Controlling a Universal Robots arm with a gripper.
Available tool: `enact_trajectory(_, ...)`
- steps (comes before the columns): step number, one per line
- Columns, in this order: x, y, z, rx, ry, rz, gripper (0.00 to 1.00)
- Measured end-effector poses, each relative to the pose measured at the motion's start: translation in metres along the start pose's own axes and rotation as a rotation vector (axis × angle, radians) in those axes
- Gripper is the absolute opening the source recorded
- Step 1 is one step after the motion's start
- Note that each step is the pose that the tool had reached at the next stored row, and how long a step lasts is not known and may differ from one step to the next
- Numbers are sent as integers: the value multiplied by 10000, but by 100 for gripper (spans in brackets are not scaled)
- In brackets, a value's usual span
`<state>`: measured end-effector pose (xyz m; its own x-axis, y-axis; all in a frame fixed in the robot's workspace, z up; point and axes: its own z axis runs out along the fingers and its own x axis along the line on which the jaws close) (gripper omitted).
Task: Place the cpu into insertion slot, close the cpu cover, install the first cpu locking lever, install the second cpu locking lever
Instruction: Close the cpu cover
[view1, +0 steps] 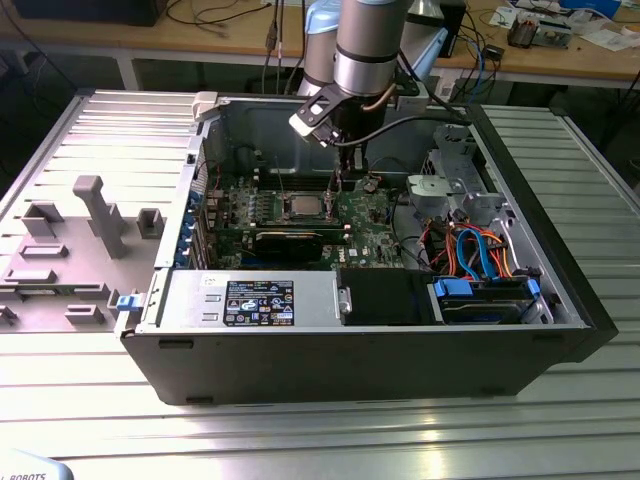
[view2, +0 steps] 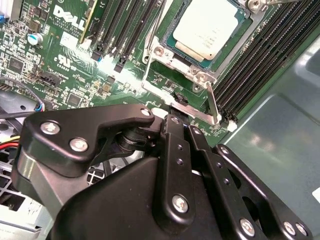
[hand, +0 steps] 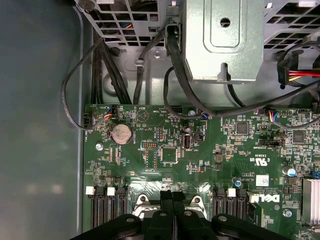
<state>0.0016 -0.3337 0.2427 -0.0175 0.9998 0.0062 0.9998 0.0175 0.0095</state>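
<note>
My gripper (view2: 182, 125) is closed, fingertips together, and I see nothing held between them. The cpu (view2: 207, 27) lies in the insertion slot (view2: 170, 42) beside the open cpu cover (view2: 199, 76), at eight o'clock from my gripper in the exterior view. I judge the step of closing the cpu cover is in hand; it calls for exact aim on this thin part.

White logo lettering (view2: 73, 16) is printed on the green motherboard (view2: 55, 65) and is seen in both wrist views. Small white component codes are scattered across the board, too fine to be made out. In the first wrist view a white sticker (hand: 262, 180) and a certification mark (hand: 260, 161) are placed near that lettering. Faint engraved lines are carried on the cpu (view2: 207, 25). In the exterior view a dark printed label (view1: 258, 300) is stuck on the silver power supply (view1: 190, 300). A printed word is cut off on a white object (view1: 25, 470).
</note>
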Motion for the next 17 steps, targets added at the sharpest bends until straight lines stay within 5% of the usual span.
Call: enact_trajectory(17,1,-55,14,0,0,0,11)
